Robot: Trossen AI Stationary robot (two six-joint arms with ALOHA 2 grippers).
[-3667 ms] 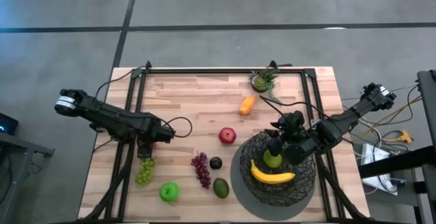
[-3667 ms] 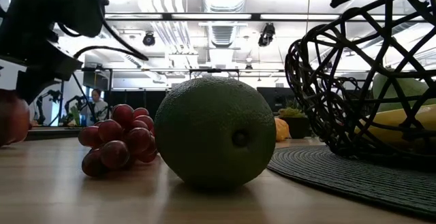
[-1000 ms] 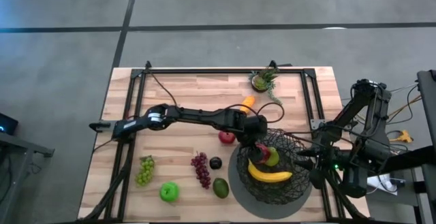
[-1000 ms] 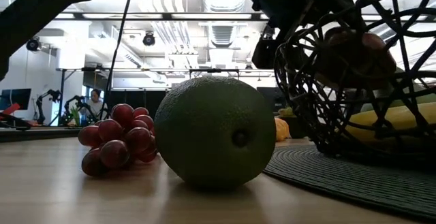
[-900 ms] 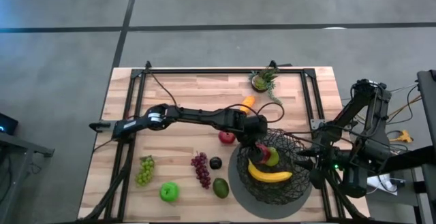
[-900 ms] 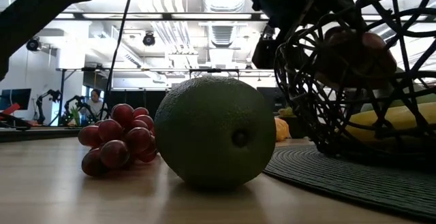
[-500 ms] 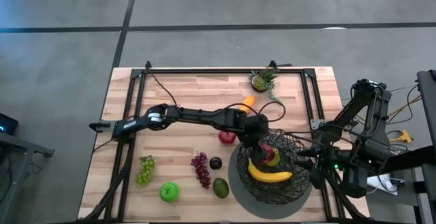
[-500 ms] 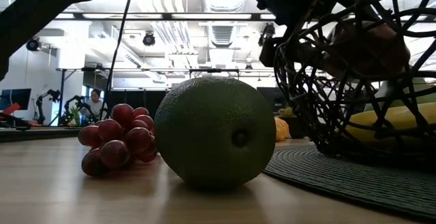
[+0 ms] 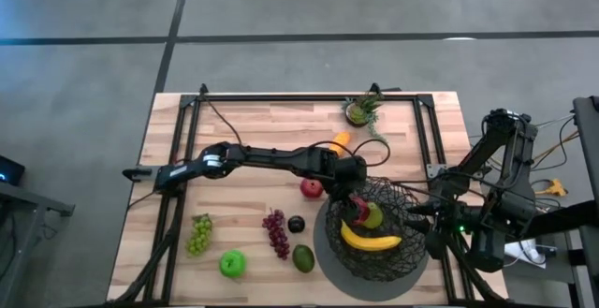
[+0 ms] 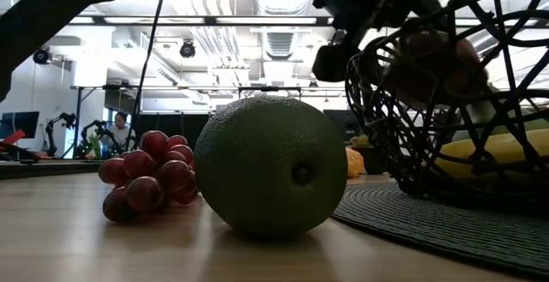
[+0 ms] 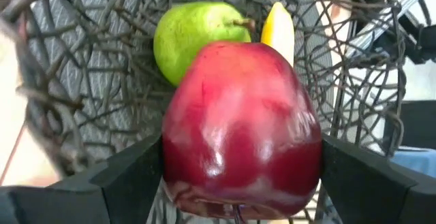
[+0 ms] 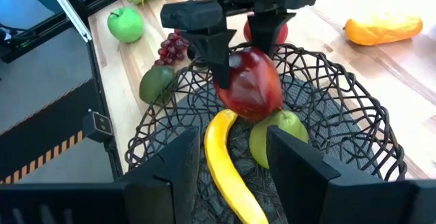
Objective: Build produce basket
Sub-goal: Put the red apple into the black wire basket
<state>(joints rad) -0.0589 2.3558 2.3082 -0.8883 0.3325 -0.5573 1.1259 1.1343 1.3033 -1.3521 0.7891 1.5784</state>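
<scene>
I have the left gripper (image 9: pixel 357 204) clenched around a red apple (image 11: pixel 240 125), holding it over the basket (image 9: pixel 404 244), just above the green pear (image 12: pixel 279 137) and yellow banana (image 12: pixel 228 164) lying inside; the right gripper (image 12: pixel 231 157) waits empty beside the table's right edge, jaws parted.

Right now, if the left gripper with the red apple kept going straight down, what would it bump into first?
Probably the green pear. The left gripper holds the red apple over the basket, and the pear lies just beneath, beside the banana. Depth is hard to judge, so the apple might touch the banana first.
</scene>
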